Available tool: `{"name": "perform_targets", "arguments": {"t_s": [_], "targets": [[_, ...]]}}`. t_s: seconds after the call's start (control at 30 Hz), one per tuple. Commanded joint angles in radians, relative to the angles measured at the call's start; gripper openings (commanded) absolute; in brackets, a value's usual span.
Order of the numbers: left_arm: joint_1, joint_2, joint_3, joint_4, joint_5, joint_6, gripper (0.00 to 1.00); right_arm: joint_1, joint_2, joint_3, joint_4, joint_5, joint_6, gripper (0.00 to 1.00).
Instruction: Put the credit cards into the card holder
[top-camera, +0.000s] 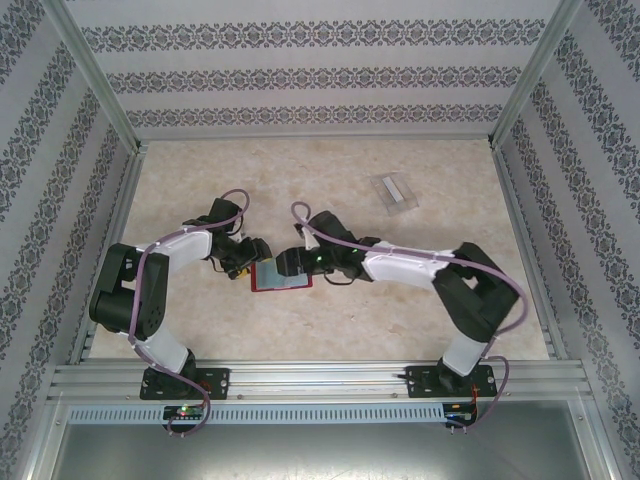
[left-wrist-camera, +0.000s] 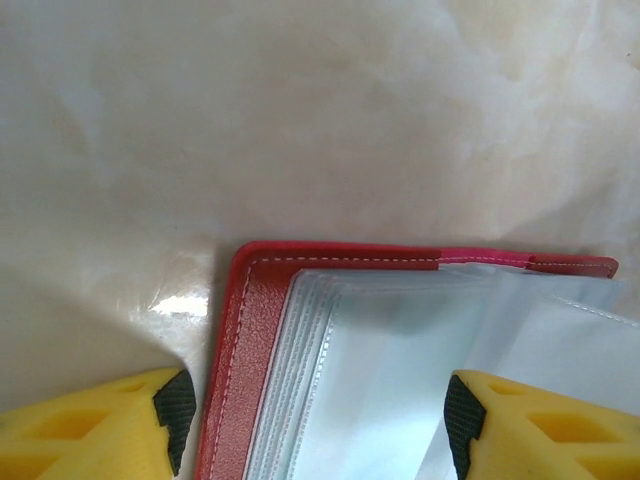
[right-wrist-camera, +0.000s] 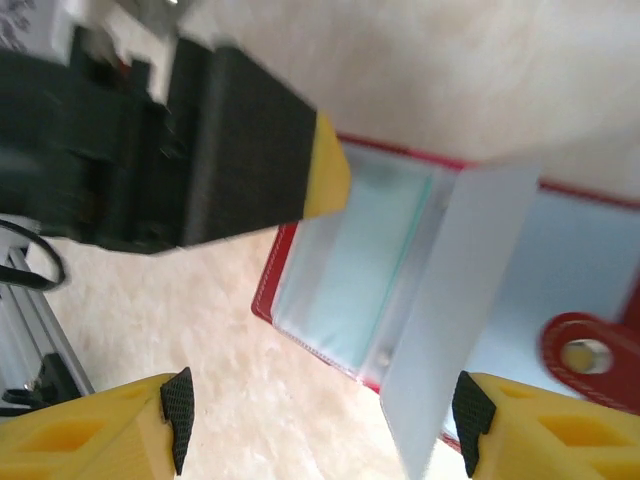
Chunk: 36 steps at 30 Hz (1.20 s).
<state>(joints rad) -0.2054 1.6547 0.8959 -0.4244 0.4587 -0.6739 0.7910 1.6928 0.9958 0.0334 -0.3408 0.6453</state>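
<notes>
While both claws stood apart, the left gripper (left-wrist-camera: 318, 415) at a corner of the red wallet (left-wrist-camera: 238, 330) and the right gripper (right-wrist-camera: 320, 412) astride a raised clear sleeve (right-wrist-camera: 455, 300), the teal credit card (right-wrist-camera: 345, 265) lay tucked in a pocket. I feared a pinch would catch sleeve, not card, and drag the wallet; the clear box (top-camera: 396, 192) sat well apart, far right

Red wallet (top-camera: 283, 279): far edge partly covered by the left gripper (top-camera: 246, 257) and right gripper (top-camera: 292, 262); cut off by the picture's edge in the left wrist view.
Left gripper, right wrist view: blurred.
Clear sleeves (left-wrist-camera: 400, 380): cloudy, contents unreadable.
Clear box (top-camera: 395, 192): too small to tell contents.
</notes>
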Motion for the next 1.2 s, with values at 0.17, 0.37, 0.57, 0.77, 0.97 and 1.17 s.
{"name": "perform_targets", "arguments": {"t_s": [0.17,0.37,0.57,0.77,0.97,1.17], "targets": [[-0.007,0.007,-0.024,-0.044,-0.073,0.034,0.69,-0.155,-0.18,0.016,-0.226,0.26,-0.177,0.72],[-0.007,-0.019,-0.027,-0.059,-0.087,0.043,0.69,-0.358,-0.174,0.146,-0.422,0.375,-0.317,0.75],[-0.008,-0.04,-0.036,-0.071,-0.095,0.037,0.7,-0.477,-0.123,0.264,-0.572,0.67,-0.485,0.92],[-0.007,-0.053,-0.027,-0.08,-0.059,0.039,0.7,-0.522,0.02,0.393,-0.599,0.662,-0.622,0.98],[-0.008,-0.134,-0.05,-0.116,-0.097,0.055,0.76,-0.549,0.174,0.501,-0.601,0.644,-0.65,0.98],[-0.008,-0.245,-0.082,-0.149,-0.158,0.056,0.84,-0.551,0.318,0.606,-0.623,0.709,-0.662,0.98]]}}
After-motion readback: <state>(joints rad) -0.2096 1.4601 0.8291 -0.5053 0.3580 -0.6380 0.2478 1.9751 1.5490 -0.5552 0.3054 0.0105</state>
